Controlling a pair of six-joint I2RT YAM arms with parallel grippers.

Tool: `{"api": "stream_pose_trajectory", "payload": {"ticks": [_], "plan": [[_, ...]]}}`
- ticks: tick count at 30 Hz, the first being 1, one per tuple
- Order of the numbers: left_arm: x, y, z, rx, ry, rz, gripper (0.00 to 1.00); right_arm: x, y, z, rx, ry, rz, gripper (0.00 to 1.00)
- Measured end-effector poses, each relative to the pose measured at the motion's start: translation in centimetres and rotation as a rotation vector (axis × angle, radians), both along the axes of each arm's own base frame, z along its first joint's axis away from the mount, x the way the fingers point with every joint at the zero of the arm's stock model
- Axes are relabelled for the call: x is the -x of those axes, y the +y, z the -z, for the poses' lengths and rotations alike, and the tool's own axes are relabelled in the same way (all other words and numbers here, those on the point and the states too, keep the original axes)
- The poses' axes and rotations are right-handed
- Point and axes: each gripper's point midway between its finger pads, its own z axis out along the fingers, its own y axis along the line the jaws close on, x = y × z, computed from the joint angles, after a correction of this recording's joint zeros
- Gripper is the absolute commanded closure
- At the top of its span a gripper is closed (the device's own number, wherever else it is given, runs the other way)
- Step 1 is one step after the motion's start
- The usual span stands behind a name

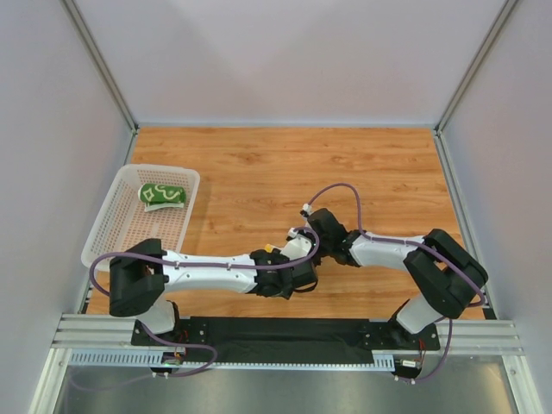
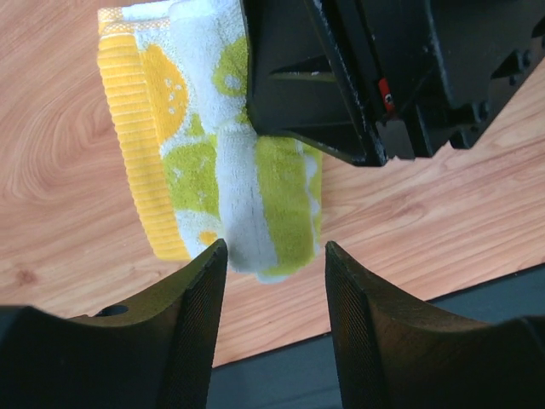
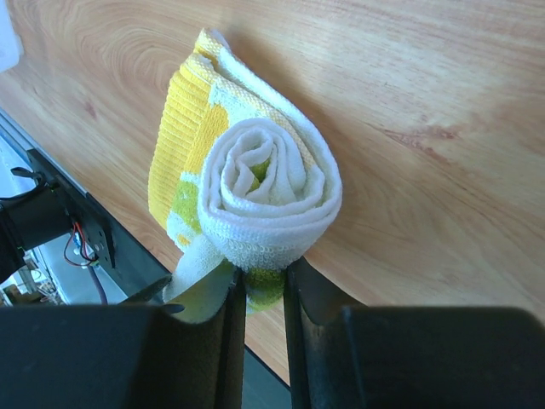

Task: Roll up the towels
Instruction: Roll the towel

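The yellow and lime-green towel (image 3: pixel 268 192) is partly wound into a roll lying on the wooden table. My right gripper (image 3: pixel 264 290) is shut on the roll's lower edge, a strip of lime cloth pinched between its fingers. In the left wrist view the same towel (image 2: pixel 247 187) lies just beyond my left gripper (image 2: pixel 274 256), which stands open with nothing between its fingers. The right gripper's black body (image 2: pixel 383 77) covers the roll's far end there. The dark green towel (image 1: pixel 161 195) lies rolled in the far end of the white basket (image 1: pixel 112 226). In the top view the arms hide the yellow towel.
Both arms meet near the table's front middle (image 1: pixel 297 259). The black base plate (image 1: pixel 285 332) runs along the near edge just in front of the roll. The basket stands at the left, against the grey side wall (image 1: pixel 52 172).
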Motion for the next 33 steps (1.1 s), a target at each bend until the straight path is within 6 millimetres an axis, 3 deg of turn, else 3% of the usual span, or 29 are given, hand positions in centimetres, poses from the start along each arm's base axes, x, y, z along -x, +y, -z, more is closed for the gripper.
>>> {"api": "stream_pose_trajectory", "payload": {"ticks": [12,16,21,33], "plan": [[0.2,-1.1,0.8,0.005,-0.034,0.09,0.45,0.2,-0.2,0.0,0.011,0.009,0.0,0.95],[0.5,-1.2,0.0,-0.019,-0.076,0.111,0.46,0.1,-0.2,0.0,0.011,0.009,-0.001,0.95],[0.9,-2.9,-1.5,-0.002,-0.113,0.136,0.45,0.1,-0.1,0.1,0.014,0.012,-0.002,0.95],[0.6,-2.0,1.2,-0.099,-0.122,0.127,0.43,0.2,0.0,0.1,0.018,0.019,-0.006,0.95]]}}
